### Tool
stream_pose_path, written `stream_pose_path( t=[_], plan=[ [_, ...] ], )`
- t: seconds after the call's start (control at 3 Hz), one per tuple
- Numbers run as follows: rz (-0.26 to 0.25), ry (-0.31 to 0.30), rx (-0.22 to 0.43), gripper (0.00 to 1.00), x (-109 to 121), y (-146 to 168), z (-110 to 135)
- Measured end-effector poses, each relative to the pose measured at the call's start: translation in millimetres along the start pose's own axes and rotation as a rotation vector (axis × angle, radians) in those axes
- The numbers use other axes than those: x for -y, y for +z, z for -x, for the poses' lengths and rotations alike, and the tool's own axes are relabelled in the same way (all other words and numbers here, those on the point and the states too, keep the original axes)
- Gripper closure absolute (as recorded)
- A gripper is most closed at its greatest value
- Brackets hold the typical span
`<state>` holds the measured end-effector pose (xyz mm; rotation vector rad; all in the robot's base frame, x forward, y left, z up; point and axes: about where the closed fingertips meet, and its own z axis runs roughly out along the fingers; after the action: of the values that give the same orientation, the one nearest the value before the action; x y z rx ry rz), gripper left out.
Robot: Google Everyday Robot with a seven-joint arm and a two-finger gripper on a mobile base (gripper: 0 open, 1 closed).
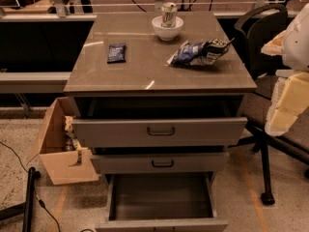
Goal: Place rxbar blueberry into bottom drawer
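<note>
The rxbar blueberry (116,52), a small flat dark navy bar, lies on the left part of the grey cabinet top (145,74). The bottom drawer (161,224) is pulled far out, and its dark inside shows nothing in it. My gripper (286,105), pale yellow below a white arm part, hangs at the right edge of the view. It is beside the cabinet's right front corner, far from the bar, and holds nothing that I can see.
A blue-and-white chip bag (198,52) lies on the right of the top. A white bowl (167,29) holding a can (169,13) stands at the back. The top drawer (159,131) and middle drawer (159,162) are partly out. A cardboard box (58,149) sits left; an office chair (265,37) stands right.
</note>
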<state>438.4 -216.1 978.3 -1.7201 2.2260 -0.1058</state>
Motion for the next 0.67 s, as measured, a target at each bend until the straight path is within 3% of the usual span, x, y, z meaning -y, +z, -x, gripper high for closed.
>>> stream_pose_path(
  t=[0.33,0.67],
  plan=[
    [-0.007,0.002,0.001,0.0,1,-1,1],
    [-0.053,0.081,0.066,0.0,20,0,10]
  ],
)
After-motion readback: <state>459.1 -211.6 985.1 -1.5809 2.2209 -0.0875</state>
